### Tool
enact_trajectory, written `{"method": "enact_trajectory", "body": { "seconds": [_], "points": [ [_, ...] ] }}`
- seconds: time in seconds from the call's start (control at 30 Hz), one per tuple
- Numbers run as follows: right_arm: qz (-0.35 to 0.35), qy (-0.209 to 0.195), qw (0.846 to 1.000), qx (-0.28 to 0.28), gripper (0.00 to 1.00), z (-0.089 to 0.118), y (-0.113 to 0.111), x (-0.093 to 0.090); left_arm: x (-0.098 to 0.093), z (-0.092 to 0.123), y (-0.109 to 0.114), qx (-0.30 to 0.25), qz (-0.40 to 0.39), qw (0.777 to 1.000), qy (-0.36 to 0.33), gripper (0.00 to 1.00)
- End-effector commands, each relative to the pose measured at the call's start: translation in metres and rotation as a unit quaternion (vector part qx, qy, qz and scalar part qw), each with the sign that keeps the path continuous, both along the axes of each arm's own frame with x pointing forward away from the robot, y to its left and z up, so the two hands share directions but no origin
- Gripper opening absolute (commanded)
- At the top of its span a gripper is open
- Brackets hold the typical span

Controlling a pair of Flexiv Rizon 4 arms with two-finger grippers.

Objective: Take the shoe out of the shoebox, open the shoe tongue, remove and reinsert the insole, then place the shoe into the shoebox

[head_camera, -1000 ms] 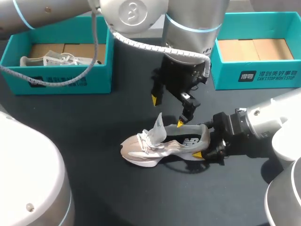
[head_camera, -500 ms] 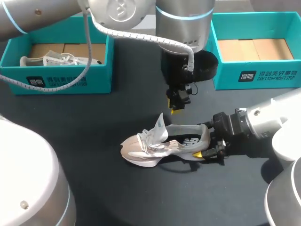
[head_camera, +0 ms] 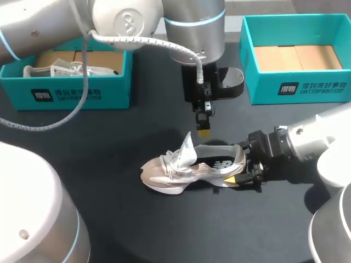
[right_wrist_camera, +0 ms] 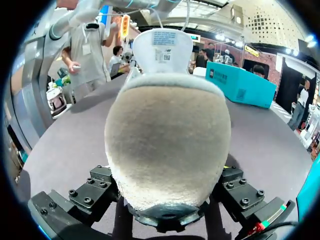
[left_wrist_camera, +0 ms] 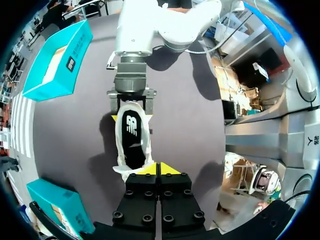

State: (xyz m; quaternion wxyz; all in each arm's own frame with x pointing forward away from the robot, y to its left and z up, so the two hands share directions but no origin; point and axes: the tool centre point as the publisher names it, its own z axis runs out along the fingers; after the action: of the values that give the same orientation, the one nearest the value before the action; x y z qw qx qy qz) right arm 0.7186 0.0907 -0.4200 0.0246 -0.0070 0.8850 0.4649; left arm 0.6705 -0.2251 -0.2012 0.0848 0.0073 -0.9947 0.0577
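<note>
A beige sneaker (head_camera: 178, 171) stands upright mid-table, its tongue (head_camera: 187, 147) pulled up and a black insole (left_wrist_camera: 131, 131) showing inside. My right gripper (head_camera: 240, 163) is shut on the heel (right_wrist_camera: 167, 145), one finger (right_wrist_camera: 92, 187) on each side. My left gripper (head_camera: 203, 131) hangs shut just above and behind the tongue, holding nothing. In the left wrist view its closed yellow tips (left_wrist_camera: 156, 169) sit close over the shoe's opening (left_wrist_camera: 132, 137), and the right gripper (left_wrist_camera: 130, 100) grips the far end.
A teal shoebox (head_camera: 77, 94) at the back left holds another pale shoe (head_camera: 60, 70). A second teal shoebox (head_camera: 299, 87) at the back right has only cardboard inside. Dark tabletop (head_camera: 109, 208) lies in front of the sneaker.
My left gripper closed from wide open, came down a little and turned. The shoe and right gripper stayed put.
</note>
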Motion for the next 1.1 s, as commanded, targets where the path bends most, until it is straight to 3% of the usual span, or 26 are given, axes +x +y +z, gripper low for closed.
{"method": "enact_trajectory", "body": {
  "seconds": [0.03,0.3,0.47,0.57,1.1],
  "points": [
    [-0.001,-0.001,1.000,-0.001,0.00,-0.001,0.001,-0.001,0.004,-0.037,-0.008,-0.028,0.007,1.000,0.013,0.00],
    [-0.001,-0.001,1.000,-0.001,0.00,-0.001,0.001,-0.001,0.016,-0.079,-0.017,-0.026,0.007,1.000,0.003,0.00],
    [-0.001,-0.001,1.000,-0.001,0.00,-0.001,0.001,-0.001,0.020,-0.094,-0.025,-0.020,0.004,1.000,-0.011,0.00],
    [-0.001,-0.001,1.000,-0.001,0.00,-0.001,0.001,-0.001,0.021,-0.103,-0.026,-0.012,-0.002,1.000,0.014,0.00],
    [-0.001,-0.001,1.000,-0.001,0.00,-0.001,0.001,-0.001,0.021,-0.103,-0.026,-0.012,-0.002,1.000,0.014,0.00]
  ]
}}
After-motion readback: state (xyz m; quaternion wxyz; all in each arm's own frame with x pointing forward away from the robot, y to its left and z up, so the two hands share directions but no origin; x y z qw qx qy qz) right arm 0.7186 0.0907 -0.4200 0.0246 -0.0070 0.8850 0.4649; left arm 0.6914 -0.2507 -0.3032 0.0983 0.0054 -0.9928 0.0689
